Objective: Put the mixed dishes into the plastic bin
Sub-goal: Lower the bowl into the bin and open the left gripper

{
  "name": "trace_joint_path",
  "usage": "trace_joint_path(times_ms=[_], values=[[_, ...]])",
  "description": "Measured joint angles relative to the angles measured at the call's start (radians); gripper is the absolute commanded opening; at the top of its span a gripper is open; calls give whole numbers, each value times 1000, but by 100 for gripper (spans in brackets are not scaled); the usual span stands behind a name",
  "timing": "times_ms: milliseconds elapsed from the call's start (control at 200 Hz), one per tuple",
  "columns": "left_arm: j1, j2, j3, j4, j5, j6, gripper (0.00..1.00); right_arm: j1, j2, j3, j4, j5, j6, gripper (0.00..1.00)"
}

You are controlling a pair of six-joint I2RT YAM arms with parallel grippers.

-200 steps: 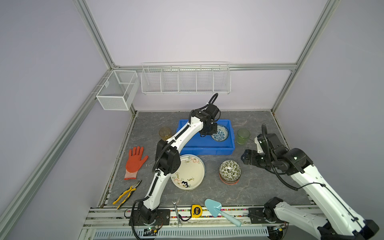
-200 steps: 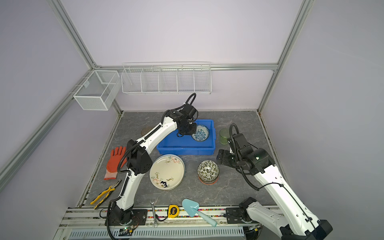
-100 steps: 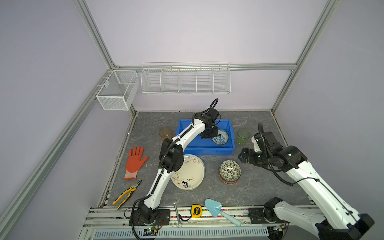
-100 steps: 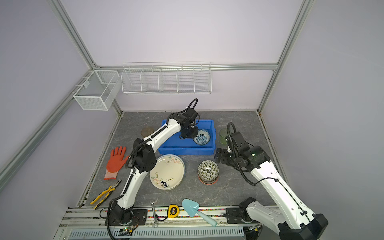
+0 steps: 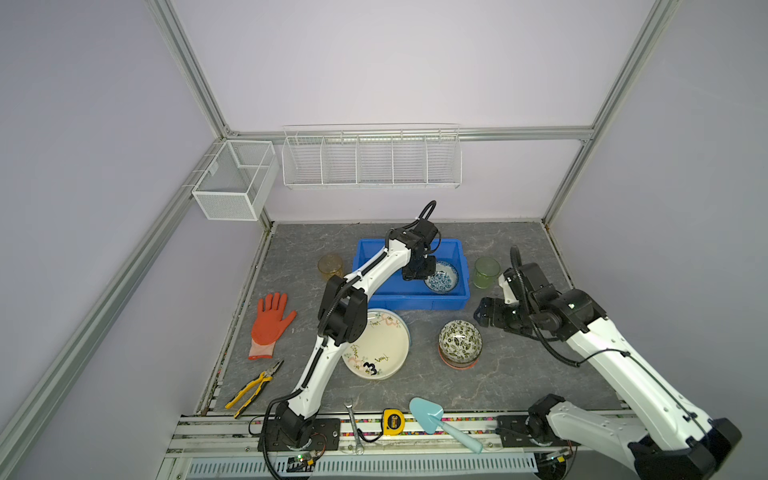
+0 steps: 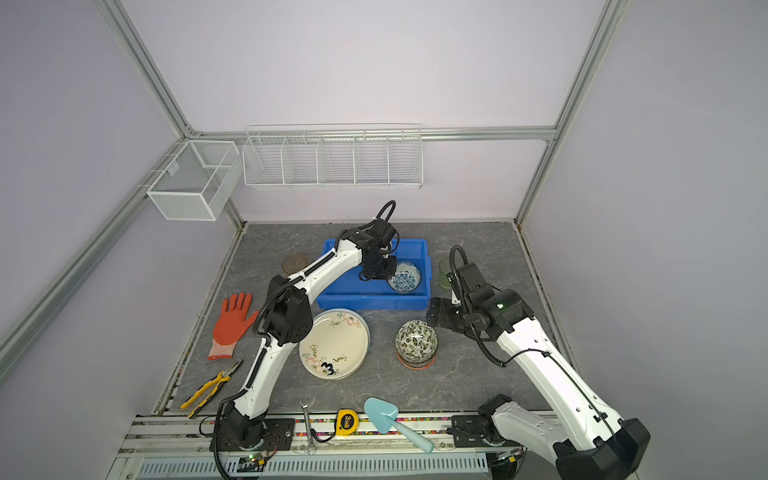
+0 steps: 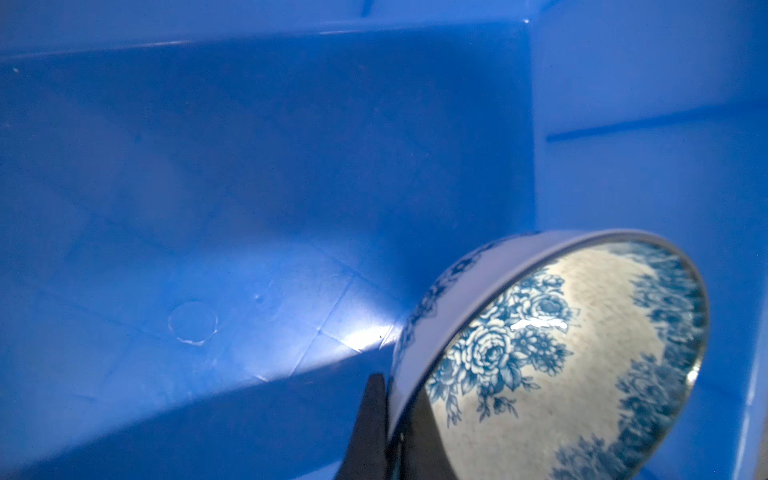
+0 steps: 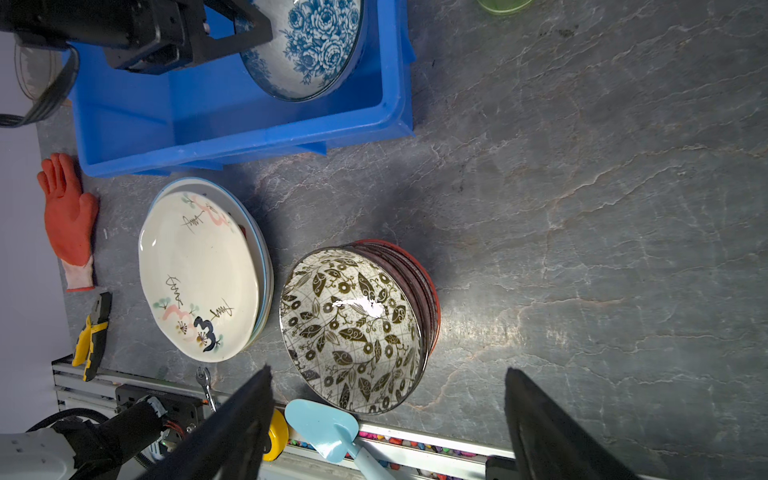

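While left claw [image 5: 419, 271] pinches bowl [image 5: 443, 281] rim, tilted, low inside bin [image 5: 415, 301], right end: advise settling foot flat before release. Right claw [image 5: 483, 311]: wide, empty, beside leaf bowl [image 5: 460, 340].

Pale purple walls [image 5: 374, 62] stand around a grey stone-look tabletop [image 5: 519, 374], with metal bars [image 5: 191, 66] in the corners, a long white wire basket [image 5: 371, 160] on the back wall and a small white wire basket [image 5: 235, 183] on a side wall.

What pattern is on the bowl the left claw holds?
The bowl: blue roses on white; right wrist view.
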Motion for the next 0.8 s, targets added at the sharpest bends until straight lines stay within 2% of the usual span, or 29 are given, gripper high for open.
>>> trace_joint_path(times_ms=[295,800], values=[[0,0,-13,5,18,3,0,0,9,-3,9,0,-4,88],[-8,1,-34,-14,48,92,0,0,13,-20,14,-6,-6,88]])
